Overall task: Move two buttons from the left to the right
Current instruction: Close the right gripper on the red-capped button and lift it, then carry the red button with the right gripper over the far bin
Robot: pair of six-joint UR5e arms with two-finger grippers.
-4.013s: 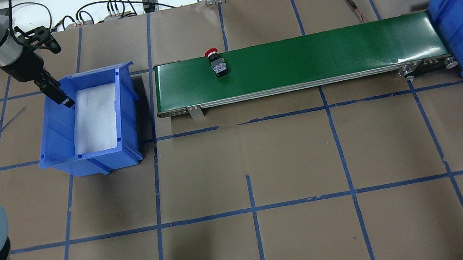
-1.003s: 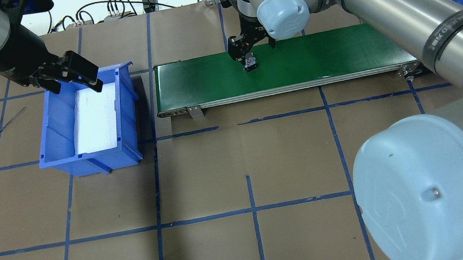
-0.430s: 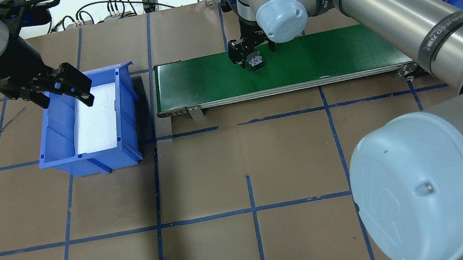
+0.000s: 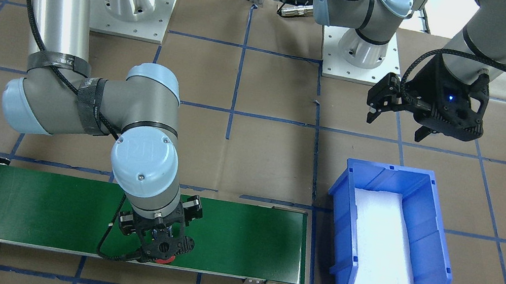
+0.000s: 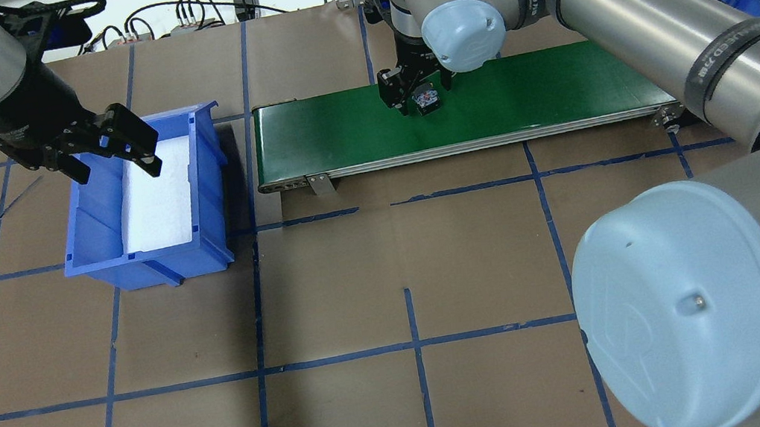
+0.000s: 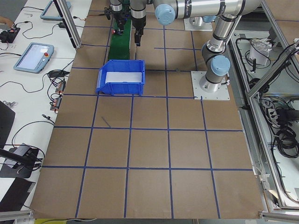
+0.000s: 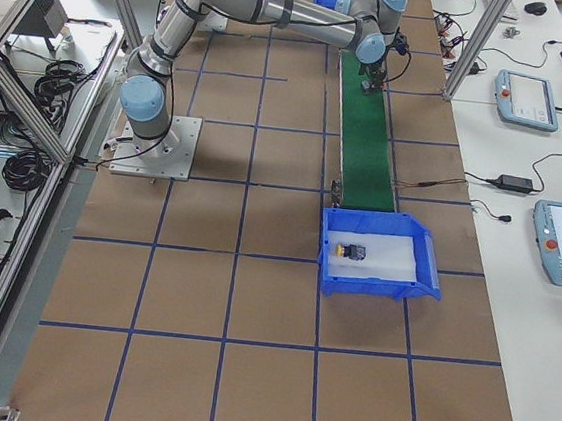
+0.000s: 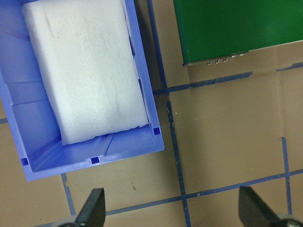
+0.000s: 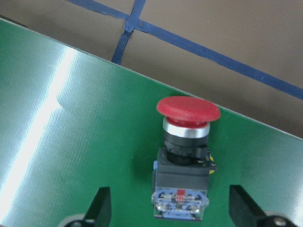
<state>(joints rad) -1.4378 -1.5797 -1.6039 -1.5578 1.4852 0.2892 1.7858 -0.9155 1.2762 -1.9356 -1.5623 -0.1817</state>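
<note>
The red button [image 9: 188, 111] lies on its side on the green belt [image 5: 557, 89], a bit left of the belt's middle when you look from above. Its red cap points to the belt edge that is far from the robot. You can see the right gripper [image 5: 418, 93] low over it. Its fingers [image 9: 100, 208] are spread wide, one on each side of the button, and they do not touch it. The yellow button [image 7: 350, 250] lies in the blue bin [image 7: 379, 284] at the right end of the belt, on a white pad. At the left end of the belt stands the other blue bin [image 5: 154, 266], with a white foam pad [image 5: 159, 194] lying in it. The left gripper [image 5: 110, 154] hangs up in the air near that bin. Its two fingers are spread wide too, and you can see nothing between them. Brown paper with blue tape lines [image 5: 414, 344] covers the table.
</note>
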